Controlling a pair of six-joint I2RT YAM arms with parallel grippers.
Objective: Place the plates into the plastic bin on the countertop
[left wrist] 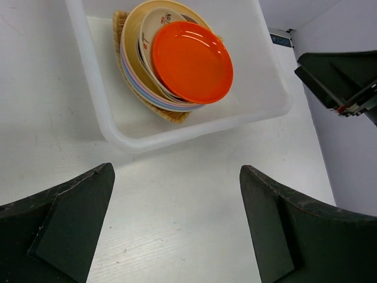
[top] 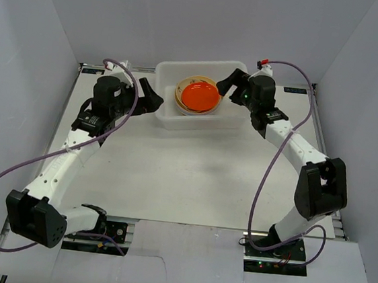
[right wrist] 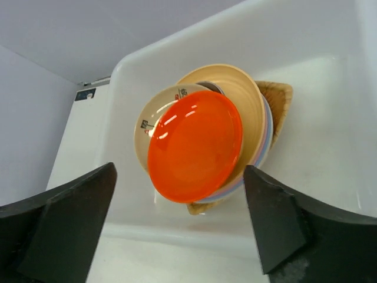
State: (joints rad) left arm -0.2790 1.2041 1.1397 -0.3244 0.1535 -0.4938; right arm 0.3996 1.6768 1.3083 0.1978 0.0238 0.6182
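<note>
The plates (top: 197, 95) sat stacked in the plastic bin (top: 166, 120) at the far side of the desk (top: 172, 173), the orange plate (right wrist: 194, 144) topmost and off-centre. The left gripper (top: 154, 101) and right gripper (top: 227, 83) hung empty by the bin, jaws apart. A low pass by either could have toppled the leaning stack.

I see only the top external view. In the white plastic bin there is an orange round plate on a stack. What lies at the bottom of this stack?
Observer: A brown woven wicker tray; the right wrist view shows its corner under the stacked plates.
Operator: What is directly under the orange round plate?
Observer: A cream round plate with small printed marks, shifted to one side.
Operator: Do the jaws hold something?
Observer: No. Each wrist view shows its jaws wide apart, nothing between.
</note>
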